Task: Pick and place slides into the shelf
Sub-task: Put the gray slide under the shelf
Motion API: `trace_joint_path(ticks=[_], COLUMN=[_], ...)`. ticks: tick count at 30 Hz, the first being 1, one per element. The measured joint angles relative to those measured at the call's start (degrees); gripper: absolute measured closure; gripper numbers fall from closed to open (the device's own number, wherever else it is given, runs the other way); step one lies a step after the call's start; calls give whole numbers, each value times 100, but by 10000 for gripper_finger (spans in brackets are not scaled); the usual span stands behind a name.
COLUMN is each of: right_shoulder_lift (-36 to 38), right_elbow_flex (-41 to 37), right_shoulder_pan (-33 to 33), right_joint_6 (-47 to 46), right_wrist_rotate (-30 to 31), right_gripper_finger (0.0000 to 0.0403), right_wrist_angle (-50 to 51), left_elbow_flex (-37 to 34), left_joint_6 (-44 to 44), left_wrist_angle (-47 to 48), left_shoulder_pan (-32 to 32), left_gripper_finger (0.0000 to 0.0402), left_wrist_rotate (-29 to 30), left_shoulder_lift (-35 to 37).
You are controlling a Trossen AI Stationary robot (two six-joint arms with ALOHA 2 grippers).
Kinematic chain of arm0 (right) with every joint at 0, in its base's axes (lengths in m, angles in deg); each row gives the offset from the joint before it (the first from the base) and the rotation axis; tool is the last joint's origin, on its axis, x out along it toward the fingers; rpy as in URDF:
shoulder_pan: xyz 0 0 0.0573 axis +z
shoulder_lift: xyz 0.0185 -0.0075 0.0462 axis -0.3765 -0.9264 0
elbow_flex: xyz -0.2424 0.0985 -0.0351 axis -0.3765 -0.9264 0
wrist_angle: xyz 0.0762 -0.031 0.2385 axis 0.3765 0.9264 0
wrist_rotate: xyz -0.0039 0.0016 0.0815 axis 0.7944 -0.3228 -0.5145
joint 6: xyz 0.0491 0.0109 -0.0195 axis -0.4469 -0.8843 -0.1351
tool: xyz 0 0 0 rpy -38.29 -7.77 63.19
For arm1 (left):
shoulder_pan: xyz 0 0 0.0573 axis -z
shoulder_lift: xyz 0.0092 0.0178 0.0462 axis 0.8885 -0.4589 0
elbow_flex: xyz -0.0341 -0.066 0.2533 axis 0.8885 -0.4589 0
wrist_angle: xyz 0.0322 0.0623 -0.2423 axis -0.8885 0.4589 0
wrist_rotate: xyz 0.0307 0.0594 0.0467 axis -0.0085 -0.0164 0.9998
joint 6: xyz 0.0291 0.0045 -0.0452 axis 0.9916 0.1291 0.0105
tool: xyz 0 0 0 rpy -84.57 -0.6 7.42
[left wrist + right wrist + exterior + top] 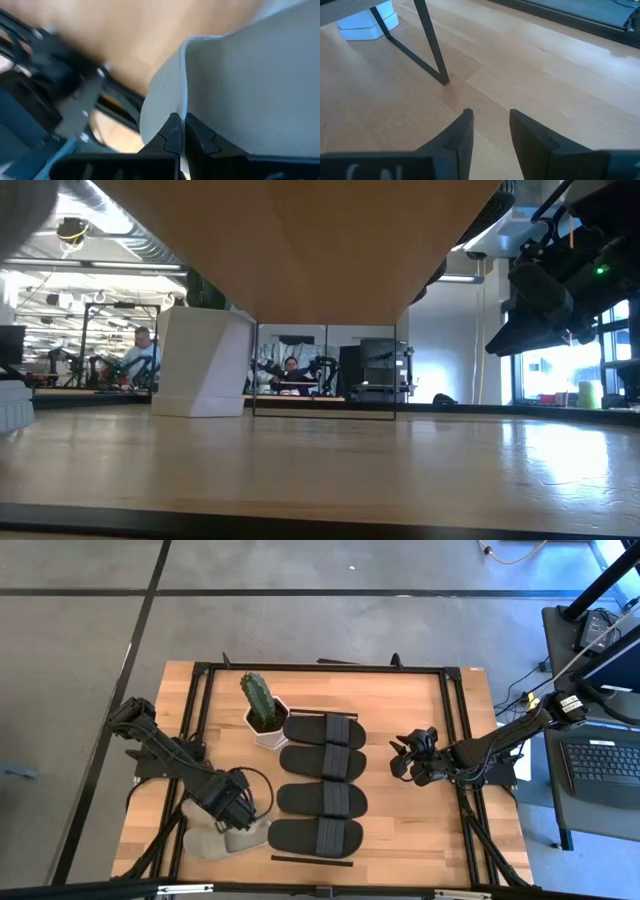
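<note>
Four black slides (322, 780) lie side by side on the light-wood shelf (385, 805), whose underside (330, 250) fills the top of the low view. Two grey-beige slides (218, 842) are at the table's near left, beside the shelf. My left gripper (238, 812) is right above them, shut on one grey-beige slide (250, 85). My right gripper (412, 760) hangs open above bare table to the right of the shelf, and the right wrist view shows a clear gap between its fingers (490, 125). Nothing is between them. My left gripper pinches a thin edge (184, 97) of a grey-beige slide between its two fingertips (172, 135). Which part of the slide that edge belongs to, I cannot tell. The slide is lifted off the table.
A cactus in a white pot (265, 718) stands at the shelf's far left corner. Thin black shelf legs (432, 45) rise from the tabletop near my right gripper. The black table frame (455, 740) runs along the sides. Bare wood lies right of the shelf. People sit in the room beyond.
</note>
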Motion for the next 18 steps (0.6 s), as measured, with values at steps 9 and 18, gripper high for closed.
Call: trace_joint_path(ticks=[9,18], right_shoulder_lift=[0,0], right_elbow_flex=[0,0], right_shoulder_pan=[-1,2], right_joint_6=[-29,-108], right_wrist_rotate=[-2,-261], right_gripper_finger=[275,275], right_wrist_angle=[0,-30], left_elbow_flex=[26,1085], left_joint_6=[470,1140], left_wrist_angle=[2,-11], left_shoulder_pan=[24,126], left_gripper_finger=[401,401], left_wrist_rotate=[-1655,-1378], left_shoulder_lift=[2,7])
